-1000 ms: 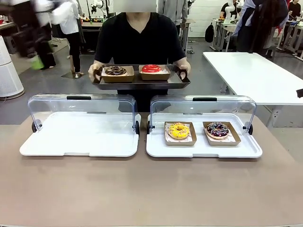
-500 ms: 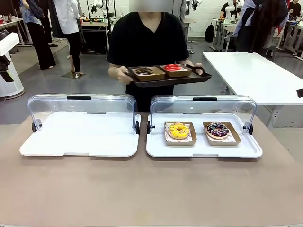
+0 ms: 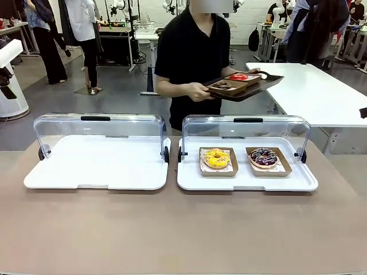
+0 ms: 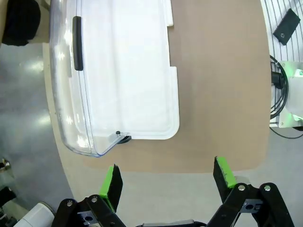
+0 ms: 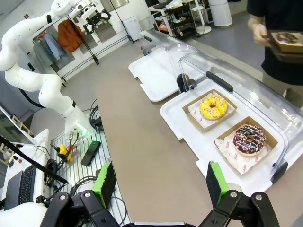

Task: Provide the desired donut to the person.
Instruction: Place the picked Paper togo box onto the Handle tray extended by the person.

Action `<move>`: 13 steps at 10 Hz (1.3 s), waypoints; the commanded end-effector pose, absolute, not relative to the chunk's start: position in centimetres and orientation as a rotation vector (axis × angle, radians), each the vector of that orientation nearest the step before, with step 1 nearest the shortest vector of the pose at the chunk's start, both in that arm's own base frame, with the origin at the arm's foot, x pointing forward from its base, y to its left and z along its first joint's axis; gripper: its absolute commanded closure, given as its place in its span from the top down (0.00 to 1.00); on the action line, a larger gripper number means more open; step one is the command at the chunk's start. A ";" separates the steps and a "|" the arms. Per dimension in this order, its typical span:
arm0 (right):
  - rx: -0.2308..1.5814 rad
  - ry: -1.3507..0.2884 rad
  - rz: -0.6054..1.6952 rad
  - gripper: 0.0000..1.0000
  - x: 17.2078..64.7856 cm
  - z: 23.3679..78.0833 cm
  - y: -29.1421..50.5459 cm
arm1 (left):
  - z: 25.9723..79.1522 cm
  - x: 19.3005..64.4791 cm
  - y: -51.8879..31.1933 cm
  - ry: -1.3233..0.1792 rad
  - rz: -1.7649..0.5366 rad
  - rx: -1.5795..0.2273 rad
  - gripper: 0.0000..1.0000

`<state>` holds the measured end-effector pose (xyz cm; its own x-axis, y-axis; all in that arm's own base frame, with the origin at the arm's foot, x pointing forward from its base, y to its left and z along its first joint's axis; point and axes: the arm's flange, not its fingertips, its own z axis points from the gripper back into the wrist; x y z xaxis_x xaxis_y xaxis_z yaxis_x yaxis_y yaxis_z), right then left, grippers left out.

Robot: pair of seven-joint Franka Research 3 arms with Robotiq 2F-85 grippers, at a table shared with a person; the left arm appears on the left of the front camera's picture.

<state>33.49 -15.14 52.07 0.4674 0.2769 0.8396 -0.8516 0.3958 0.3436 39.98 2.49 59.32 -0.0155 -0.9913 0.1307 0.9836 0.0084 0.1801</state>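
The person (image 3: 192,51) in a black T-shirt stands beyond the table, turned toward picture right. Both hands hold a dark tray (image 3: 261,86) carrying a chocolate donut (image 3: 225,86) and a red donut (image 3: 239,77) in paper boxes. On my table, the right white case (image 3: 246,183) holds a yellow donut (image 3: 217,158) and a dark sprinkled donut (image 3: 264,157); the right wrist view shows both from above, the yellow donut (image 5: 213,107) and the dark one (image 5: 249,139). My right gripper (image 5: 160,182) hangs open high above the table. My left gripper (image 4: 169,179) is open above the table's edge, nothing between its fingers.
The left white case (image 3: 97,166) (image 4: 142,71) stands with its clear lid (image 3: 94,129) up and nothing inside; it lies below my left gripper. A white side table (image 3: 309,91) stands at the far right, beside the person. The near half of the brown table is bare.
The person has turned and carried the tray of two donuts from the middle toward picture right, tilting it over the white side table. The cased donuts have not moved.
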 end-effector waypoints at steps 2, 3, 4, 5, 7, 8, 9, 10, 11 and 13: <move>0.894 -0.803 0.820 1.00 33.7 52.1 -15.1 | 59.5 39.9 2.6 -0.250 -1.564 0.038 1.00; 0.894 -0.803 0.820 1.00 33.7 52.1 -15.1 | 59.5 39.9 2.6 -0.250 -1.564 0.038 1.00; 0.894 -0.803 0.820 1.00 33.7 52.1 -15.1 | 59.3 40.0 2.6 -0.247 -1.565 0.038 1.00; 0.894 -0.803 0.820 1.00 33.7 52.1 -15.1 | 59.6 42.2 4.0 -0.233 -1.614 -0.297 1.00; 0.894 -0.803 0.820 1.00 33.7 52.1 -15.1 | 57.6 42.6 9.0 -0.484 -1.573 -0.811 1.00; 0.894 -0.803 0.820 1.00 33.7 52.1 -15.1 | 57.1 44.8 10.1 -0.544 -1.507 -0.959 1.00; 0.894 -0.803 0.820 1.00 33.7 52.1 -15.1 | 56.0 45.4 11.4 -0.623 -1.475 -1.027 1.00; 0.894 -0.803 0.820 1.00 33.7 52.1 -15.1 | 54.6 44.9 12.6 -0.718 -1.449 -1.064 1.00; 0.894 -0.803 0.820 1.00 33.7 52.1 -15.1 | 52.9 43.9 13.8 -0.847 -1.399 -1.064 1.00; 0.894 -0.803 0.820 1.00 33.7 52.1 -15.1 | 51.7 43.0 14.6 -0.956 -1.368 -0.958 1.00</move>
<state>33.49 -15.20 52.08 0.4682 0.2767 0.8392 -0.8509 0.3971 0.3438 43.35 15.56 51.49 0.0363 -0.3192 0.9470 0.9961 -0.0650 -0.0601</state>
